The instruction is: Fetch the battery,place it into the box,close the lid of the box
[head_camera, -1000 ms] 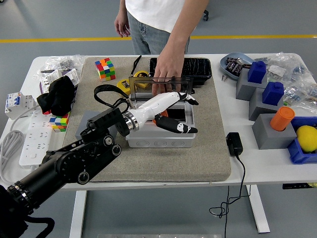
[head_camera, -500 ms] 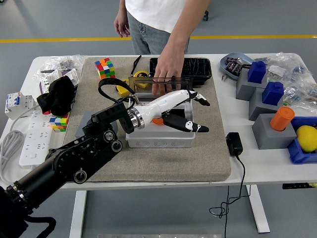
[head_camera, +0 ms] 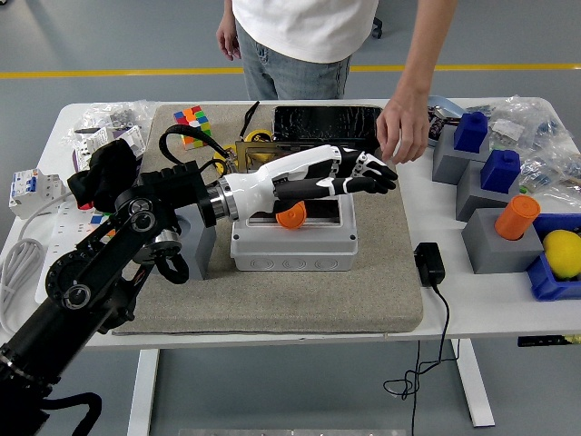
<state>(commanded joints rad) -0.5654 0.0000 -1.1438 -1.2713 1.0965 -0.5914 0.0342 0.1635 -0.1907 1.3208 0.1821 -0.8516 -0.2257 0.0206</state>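
Overhead, the white bench (head_camera: 300,318) carried a grey mat (head_camera: 300,291) with the grey box (head_camera: 292,241) near its middle. Above the box the left robot hand (head_camera: 349,180) hovered, fingers stretched out, holding nothing. An orange battery (head_camera: 291,215) lay inside the box, near its middle.

Grey floor (head_camera: 109,36) with yellow line (head_camera: 109,73) behind white table (head_camera: 481,313).

Clutter around your mat (head_camera: 300,300)

You have a cube (head_camera: 191,125) far left and a lemon (head_camera: 563,252) at the table's (head_camera: 490,318) right edge.
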